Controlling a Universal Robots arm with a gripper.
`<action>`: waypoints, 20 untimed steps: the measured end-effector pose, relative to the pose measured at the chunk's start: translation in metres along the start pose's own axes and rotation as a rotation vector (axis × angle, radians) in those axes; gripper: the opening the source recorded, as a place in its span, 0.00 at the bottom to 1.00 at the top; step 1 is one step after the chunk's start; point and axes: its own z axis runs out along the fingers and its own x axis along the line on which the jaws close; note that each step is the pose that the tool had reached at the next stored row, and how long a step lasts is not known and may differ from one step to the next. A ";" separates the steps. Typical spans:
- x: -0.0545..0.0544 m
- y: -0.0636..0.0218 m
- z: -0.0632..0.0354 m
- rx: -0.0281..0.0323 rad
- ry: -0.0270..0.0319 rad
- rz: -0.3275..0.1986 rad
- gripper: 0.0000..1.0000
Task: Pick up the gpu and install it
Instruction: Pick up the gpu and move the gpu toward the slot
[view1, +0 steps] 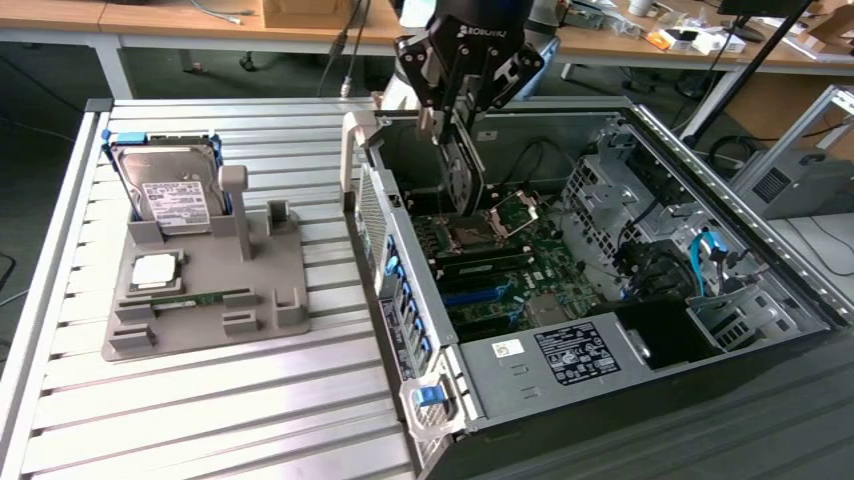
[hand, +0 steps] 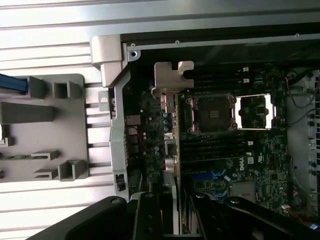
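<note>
The gpu (view1: 461, 178), a thin dark card seen edge-on, hangs upright from my gripper (view1: 449, 132), which is shut on its upper edge. It is inside the open computer case (view1: 400, 300), well above the motherboard (view1: 494, 270) and near the case's rear wall. In the wrist view the gpu (hand: 171, 135) runs away from the gripper (hand: 176, 212), with its silvery end bracket (hand: 172, 77) at the far end. It lies alongside the CPU socket (hand: 212, 114), close to the rear of the board. The card does not touch the board.
On the slatted table at the exterior view's left, a grey holder tray (view1: 274, 300) carries a silver hard drive (view1: 167, 195), a CPU chip (view1: 154, 270) and a green memory stick (view1: 187, 298). Drive cages and cables (view1: 667, 250) crowd the case's far side.
</note>
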 end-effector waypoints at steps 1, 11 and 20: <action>-0.001 -0.0001 0.0002 0.0001 0.0000 0.000 0.27; -0.009 -0.0001 0.0024 0.0018 0.0002 -0.001 0.27; -0.015 0.0003 0.0040 0.0033 0.0001 -0.001 0.27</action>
